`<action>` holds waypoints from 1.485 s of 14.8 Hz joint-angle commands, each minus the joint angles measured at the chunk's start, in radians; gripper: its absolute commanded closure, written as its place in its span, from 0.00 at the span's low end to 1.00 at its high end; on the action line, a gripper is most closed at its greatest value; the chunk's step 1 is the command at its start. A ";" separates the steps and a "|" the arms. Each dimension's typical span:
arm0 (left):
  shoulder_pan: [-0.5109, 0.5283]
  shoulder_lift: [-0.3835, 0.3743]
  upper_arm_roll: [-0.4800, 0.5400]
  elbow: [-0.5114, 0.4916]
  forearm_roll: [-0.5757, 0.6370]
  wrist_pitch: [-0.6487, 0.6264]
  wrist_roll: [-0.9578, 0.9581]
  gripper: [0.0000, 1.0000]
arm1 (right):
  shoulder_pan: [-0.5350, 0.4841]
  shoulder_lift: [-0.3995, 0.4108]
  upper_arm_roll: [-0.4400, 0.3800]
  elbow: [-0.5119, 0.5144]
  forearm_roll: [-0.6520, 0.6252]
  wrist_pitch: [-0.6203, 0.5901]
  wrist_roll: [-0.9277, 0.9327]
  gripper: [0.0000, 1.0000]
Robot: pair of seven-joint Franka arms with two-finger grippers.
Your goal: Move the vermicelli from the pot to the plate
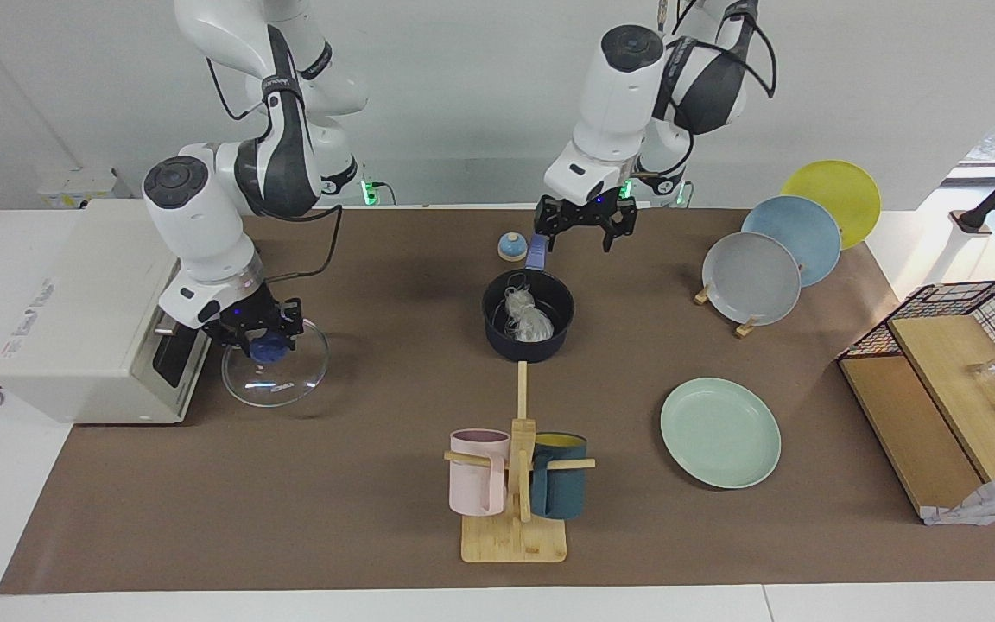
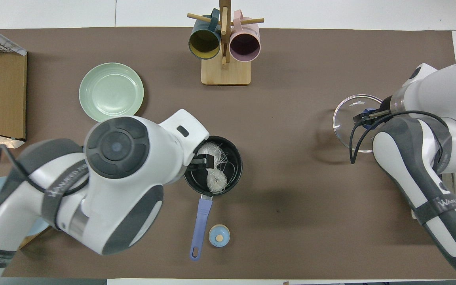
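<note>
The dark navy pot [image 1: 525, 346] stands mid-table with its blue handle pointing toward the robots. The whitish vermicelli [image 1: 526, 316] lies bundled inside it. My left gripper [image 1: 579, 237] hangs open in the air over the pot's side; from overhead, my left gripper [image 2: 203, 161] covers the rim of the pot [image 2: 234, 176] beside the vermicelli [image 2: 213, 173]. The mint-green plate [image 1: 719, 432] lies bare, farther from the robots, toward the left arm's end. My right gripper [image 1: 266, 345] is shut on the blue knob of the glass lid [image 1: 277, 386], low beside the oven.
A toaster oven [image 1: 91, 302] stands at the right arm's end. A wooden mug rack [image 1: 515, 484] with two mugs stands farther out than the pot. A rack with grey, blue and yellow plates [image 1: 752, 278], a wire basket [image 1: 972, 324] and a small blue knob-like object [image 1: 511, 247] are also there.
</note>
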 commanded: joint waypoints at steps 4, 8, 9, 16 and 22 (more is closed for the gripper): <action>-0.078 0.107 0.018 -0.099 -0.011 0.251 -0.042 0.00 | -0.019 -0.035 0.011 -0.158 0.046 0.143 -0.028 0.41; -0.078 0.181 0.020 -0.096 -0.009 0.327 -0.004 0.00 | -0.017 -0.013 0.011 -0.182 0.046 0.159 -0.029 0.41; -0.077 0.187 0.022 -0.096 -0.009 0.328 0.007 0.00 | -0.020 -0.009 0.011 -0.182 0.046 0.160 -0.028 0.41; -0.092 0.253 0.022 -0.104 -0.003 0.364 0.018 0.00 | -0.016 -0.015 0.011 -0.228 0.046 0.217 -0.022 0.24; -0.086 0.267 0.025 -0.093 0.003 0.361 0.021 0.82 | -0.016 -0.012 0.011 -0.167 0.046 0.145 -0.025 0.00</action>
